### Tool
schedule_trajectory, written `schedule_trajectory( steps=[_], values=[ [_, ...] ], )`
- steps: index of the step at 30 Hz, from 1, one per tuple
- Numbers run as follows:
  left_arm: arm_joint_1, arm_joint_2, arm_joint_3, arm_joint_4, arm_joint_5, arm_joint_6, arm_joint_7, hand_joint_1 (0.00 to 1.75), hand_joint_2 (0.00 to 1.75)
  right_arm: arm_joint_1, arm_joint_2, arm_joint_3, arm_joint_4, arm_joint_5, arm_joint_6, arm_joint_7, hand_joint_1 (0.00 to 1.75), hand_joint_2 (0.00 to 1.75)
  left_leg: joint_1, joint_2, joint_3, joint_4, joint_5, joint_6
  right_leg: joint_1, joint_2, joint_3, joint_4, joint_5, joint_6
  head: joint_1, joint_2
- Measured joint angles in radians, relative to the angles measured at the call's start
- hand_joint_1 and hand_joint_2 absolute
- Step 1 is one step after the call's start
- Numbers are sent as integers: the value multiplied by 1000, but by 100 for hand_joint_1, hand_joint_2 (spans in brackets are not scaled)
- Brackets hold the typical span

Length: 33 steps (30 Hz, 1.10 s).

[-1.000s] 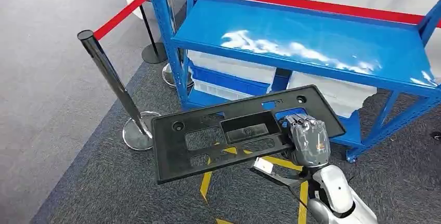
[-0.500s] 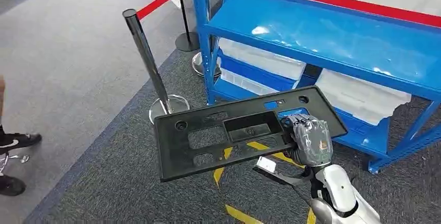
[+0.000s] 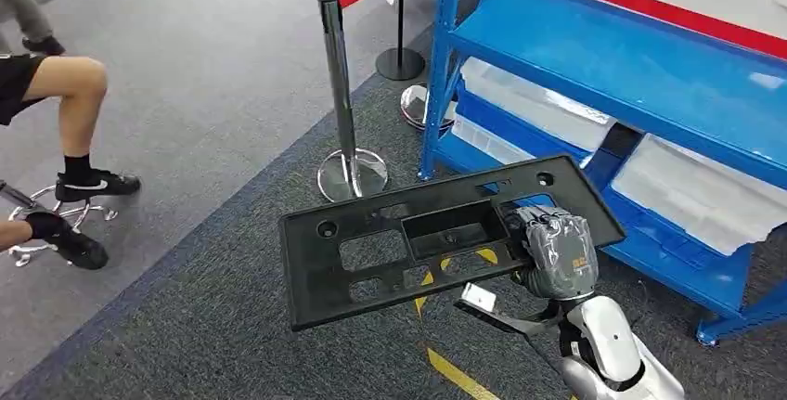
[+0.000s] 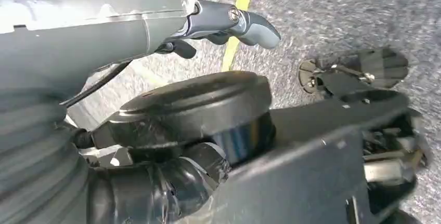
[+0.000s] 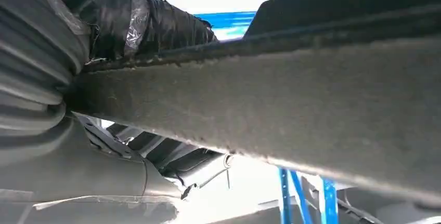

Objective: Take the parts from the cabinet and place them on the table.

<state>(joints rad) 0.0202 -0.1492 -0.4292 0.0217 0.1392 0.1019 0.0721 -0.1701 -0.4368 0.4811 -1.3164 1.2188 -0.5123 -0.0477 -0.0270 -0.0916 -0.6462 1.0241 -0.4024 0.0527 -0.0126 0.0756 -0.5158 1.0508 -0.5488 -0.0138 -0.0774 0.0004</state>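
The right robot hand is clamped on one end of the black plastic panel, held flat just beside the blue metal rack; the long free end could sag or twist loose; the panel is matte, rigid, with rectangular cutouts; whether the left robot hand is apart or together I cannot tell.

Camera panned left; seated person revealed.
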Motion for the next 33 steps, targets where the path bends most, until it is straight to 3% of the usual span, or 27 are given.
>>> schedule_trajectory(
  steps=[3, 4, 5, 6, 7, 9, 10, 11, 12, 14, 15, 16, 17, 19, 20, 21, 22, 23, 25, 26, 27, 28, 29, 30, 31, 32, 33],
  values=[
    [1, 0, -2, 0, 6, 0, -2, 0, 175, -1, -9, -9, -13, -7, 12, 4, 175, 175, 2, -24, -8, 3, 24, -13, 4, -23, -13, 2, 23, -1, 1, 0],
    [6, 0, -3, 0, 8, 0, -5, 0, 175, -1, -10, -13, -19, -14, 20, 5, 175, 175, -2, -36, -12, 0, 33, -19, -1, -34, -17, -4, 32, -7, 1, 0],
    [6, 5, -3, 5, 9, 0, -5, 0, 175, -5, -9, -13, -22, -21, 31, 10, 175, 175, -3, -27, -20, 3, 29, -21, -14, -47, -25, -11, 46, -11, 6, 0],
    [7, -1, -4, 3, 11, 0, -7, 0, 175, -5, -13, -17, -26, -32, 44, 11, 175, 175, -10, 18, -32, 27, -16, -31, -13, -48, -34, -16, 56, -16, 0, 0],
    [5, 0, -4, 3, 12, 2, -9, 0, 175, -1, -13, -22, -34, -46, 54, 12, 175, 175, -2, 52, -51, 89, -84, -40, -13, -60, -46, -16, 66, -22, -9, 0],
    [1, 3, -4, 3, 16, 2, -12, 0, 175, 1, -19, -32, -41, -68, 65, 12, 175, 175, 14, 76, -80, 227, -178, -54, -13, -76, -68, -16, 82, -17, -9, 0],
    [-1, 3, -4, 3, 17, 2, -13, 0, 175, 2, -21, -36, -42, -74, 66, 12, 175, 175, 21, 80, -86, 284, -191, -61, -14, -84, -81, -14, 91, -15, -8, 0],
    [-2, 3, -5, 3, 18, 1, -14, 0, 175, 4, -21, -39, -42, -80, 68, 12, 175, 175, 29, 82, -73, 301, -173, -67, -16, -92, -94, -13, 100, -11, -9, 0],
    [-2, 3, -6, 3, 19, 1, -14, 0, 175, 6, -21, -41, -45, -88, 76, 12, 175, 175, 34, 83, -41, 273, -139, -72, -18, -96, -106, -10, 108, -7, -9, 0],
    [1, 3, -13, 3, 21, 0, -15, 0, 175, 6, -24, -49, -51, -110, 92, 12, 175, 175, 41, 85, 79, 116, -80, -79, -24, -99, -127, -3, 120, 5, -9, 0],
    [3, 3, -15, 3, 22, 0, -15, 0, 175, 6, -24, -52, -55, -118, 98, 12, 175, 175, 43, 86, 132, 33, -96, -78, -25, -100, -130, 0, 126, 10, -9, 0],
    [6, 4, -15, 3, 27, 0, -16, 0, 175, 7, -28, -59, -62, -128, 106, 11, 175, 175, 35, 84, 176, -36, -133, -71, -25, -101, -135, -1, 134, 19, -9, 0],
    [7, 4, -16, 3, 28, -1, -21, 0, 175, 5, -28, -68, -64, -137, 116, 5, 175, 175, 30, 83, 168, -25, -120, -58, -27, -103, -128, -12, 143, 28, -8, 0],
    [7, 4, -18, 3, 29, -2, -22, 0, 175, -1, -28, -69, -67, -144, 126, 2, 175, 175, 27, 83, 158, -29, -112, -47, -28, -103, -125, -21, 161, 41, -8, 0],
    [7, 4, -18, 3, 29, -2, -22, 0, 175, 0, -29, -71, -69, -145, 128, 1, 175, 175, 26, 84, 155, -38, -100, -34, -25, -102, -125, -28, 169, 51, -8, 0],
    [7, 2, -18, 3, 29, -2, -23, 0, 175, -2, -29, -73, -69, -146, 130, 0, 175, 175, 33, 89, 155, -47, -84, -21, -28, -93, -132, -13, 146, 50, -6, 0],
    [6, 2, -18, 3, 29, -2, -23, 0, 175, -3, -31, -74, -69, -147, 132, -1, 175, 175, 31, 91, 146, -48, -75, -9, -27, -88, -147, 20, 99, 47, -6, 0],
    [5, 2, -18, 3, 29, -2, -23, 0, 175, -3, -33, -75, -69, -147, 134, -2, 175, 175, 28, 92, 130, -46, -64, 1, -26, -86, -171, 92, 33, 46, -5, 0],
    [5, 0, -18, 3, 29, -2, -23, 0, 175, -2, -34, -75, -69, -147, 135, -3, 175, 175, 20, 92, 101, -39, -47, 8, -22, -80, -216, 247, -49, 49, -5, 0],
    [6, -1, -18, 3, 29, -2, -23, 0, 175, -2, -34, -75, -69, -147, 135, -3, 175, 175, 17, 92, 85, -34, -40, 7, -20, -78, -222, 291, -51, 49, -5, 0],
    [6, -1, -19, 3, 29, -3, -23, 0, 175, -2, -34, -75, -69, -147, 135, -3, 175, 175, 15, 91, 70, -26, -34, 6, -18, -78, -202, 283, -32, 47, -5, 0],
    [6, -1, -19, 3, 29, -3, -23, 0, 175, -2, -34, -75, -69, -147, 135, -4, 175, 175, 15, 90, 57, -18, -30, 4, -17, -78, -161, 235, -3, 45, -5, 0],
    [6, -1, -19, 3, 30, -3, -23, 0, 175, -3, -34, -75, -69, -147, 135, -4, 175, 175, 15, 89, 46, -10, -27, 2, -17, -78, -110, 162, 25, 42, -5, 0],
    [6, -3, -19, 3, 33, -3, -24, 0, 175, -5, -34, -76, -69, -147, 135, -4, 175, 175, 15, 88, 33, 4, -25, 0, -17, -78, -37, 57, 44, 38, -5, 0],
    [6, -3, -19, 3, 37, -3, -25, 0, 175, -10, -34, -76, -69, -148, 138, -5, 175, 175, 12, 88, 21, 11, -24, -4, -14, -75, -8, 5, 11, 33, -5, 0],
    [6, -3, -19, 3, 39, -4, -25, 0, 175, -10, -34, -76, -69, -152, 139, -6, 175, 175, 10, 87, 17, 17, -19, -11, -6, -75, -20, 14, 29, 27, -7, 0],
    [5, -3, -19, 3, 41, -4, -26, 0, 175, -13, -34, -77, -69, -158, 143, -6, 175, 175, 11, 86, 15, 20, -15, -17, -5, -75, -22, 7, 28, 24, -5, 0]
  ],
)
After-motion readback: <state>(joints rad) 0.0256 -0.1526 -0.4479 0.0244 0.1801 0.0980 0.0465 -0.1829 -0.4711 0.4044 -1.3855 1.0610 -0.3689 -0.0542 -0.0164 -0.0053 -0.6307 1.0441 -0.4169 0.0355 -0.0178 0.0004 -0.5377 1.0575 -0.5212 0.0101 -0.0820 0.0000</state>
